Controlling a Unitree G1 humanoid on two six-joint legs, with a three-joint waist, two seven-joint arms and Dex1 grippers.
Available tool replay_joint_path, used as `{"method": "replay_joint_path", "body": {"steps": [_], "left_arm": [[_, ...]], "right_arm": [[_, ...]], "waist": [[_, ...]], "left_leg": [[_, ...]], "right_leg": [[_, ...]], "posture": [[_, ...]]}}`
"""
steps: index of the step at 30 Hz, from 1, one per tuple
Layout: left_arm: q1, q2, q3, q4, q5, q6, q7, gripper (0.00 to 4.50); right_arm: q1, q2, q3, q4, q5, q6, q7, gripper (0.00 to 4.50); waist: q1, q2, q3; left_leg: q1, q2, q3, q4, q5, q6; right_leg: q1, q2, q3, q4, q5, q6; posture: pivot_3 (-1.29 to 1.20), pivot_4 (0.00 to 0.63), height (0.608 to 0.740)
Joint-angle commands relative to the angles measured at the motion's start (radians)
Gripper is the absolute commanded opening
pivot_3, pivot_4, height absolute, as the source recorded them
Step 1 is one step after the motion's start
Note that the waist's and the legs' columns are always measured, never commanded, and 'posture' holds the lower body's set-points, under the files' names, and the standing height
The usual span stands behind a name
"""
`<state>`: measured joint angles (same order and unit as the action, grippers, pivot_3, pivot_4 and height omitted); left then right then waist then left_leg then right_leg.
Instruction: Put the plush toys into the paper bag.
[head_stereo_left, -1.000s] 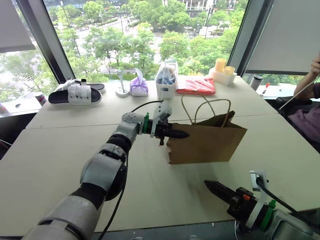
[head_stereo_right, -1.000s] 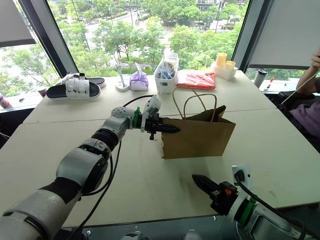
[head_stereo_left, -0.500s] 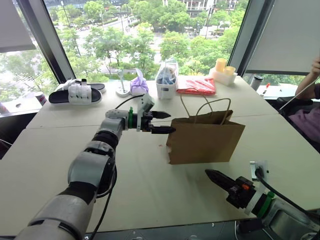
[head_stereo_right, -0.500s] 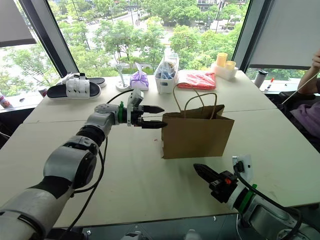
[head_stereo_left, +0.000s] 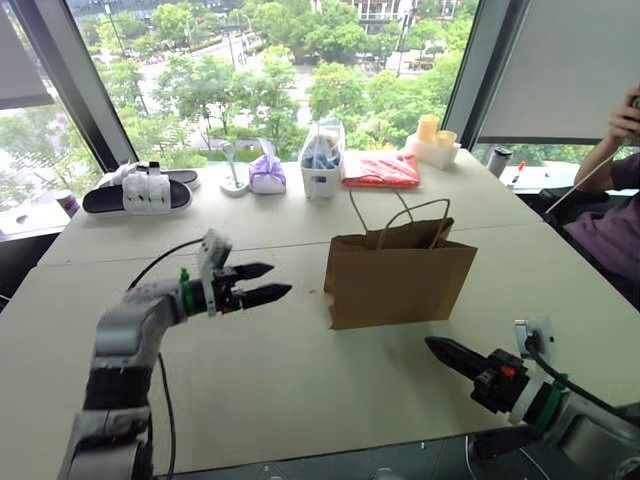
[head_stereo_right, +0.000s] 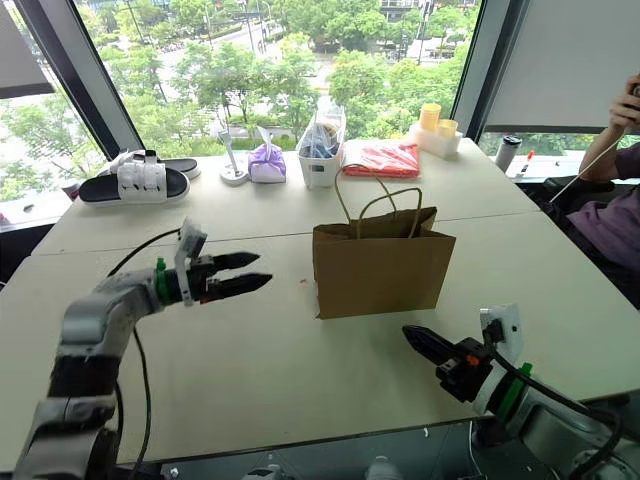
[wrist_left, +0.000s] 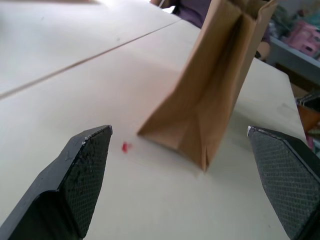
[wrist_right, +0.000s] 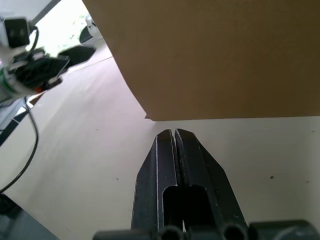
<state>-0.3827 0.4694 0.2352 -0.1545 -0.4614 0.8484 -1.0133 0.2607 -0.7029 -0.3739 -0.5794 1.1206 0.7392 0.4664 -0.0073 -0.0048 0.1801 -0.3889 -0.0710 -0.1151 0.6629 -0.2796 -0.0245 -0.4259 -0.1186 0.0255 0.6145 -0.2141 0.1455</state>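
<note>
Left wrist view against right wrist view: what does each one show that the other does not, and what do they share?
Left wrist view, not the right: the paper bag from its narrow folded side, framed by the open left pincer, a small red speck near its base, and a seam across the table. Right wrist view, not the left: the shut right pincer pointing at the bag's broad face near a lower corner, with the left pincer off to one side. Both: the bag upright on the pale table.
</note>
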Motion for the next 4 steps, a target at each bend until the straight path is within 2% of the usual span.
{"method": "replay_joint_path", "body": {"steps": [1,4], "left_arm": [[0.078,-0.004,0.081,-0.234,-0.108,0.094,0.119,4.45],[0.162,-0.022,0.094,-0.35,-0.152,0.117,0.198,4.45]], "right_arm": [[-0.006,-0.043,-0.032,0.024,-0.003,0.011,0.072,0.0],[-0.018,-0.071,-0.034,0.062,-0.015,0.023,0.11,0.0]], "waist": [[0.016,0.0,0.0],[0.024,0.0,0.0]], "left_leg": [[0.0,0.0,0.0,0.0,0.0,0.0],[0.001,0.0,0.0,0.002,0.0,0.0]], "right_leg": [[0.001,0.0,0.0,0.0,0.0,0.0],[0.004,-0.001,0.0,-0.002,0.0,0.0]], "posture": [[0.0,0.15,0.74],[0.0,0.15,0.74]]}}
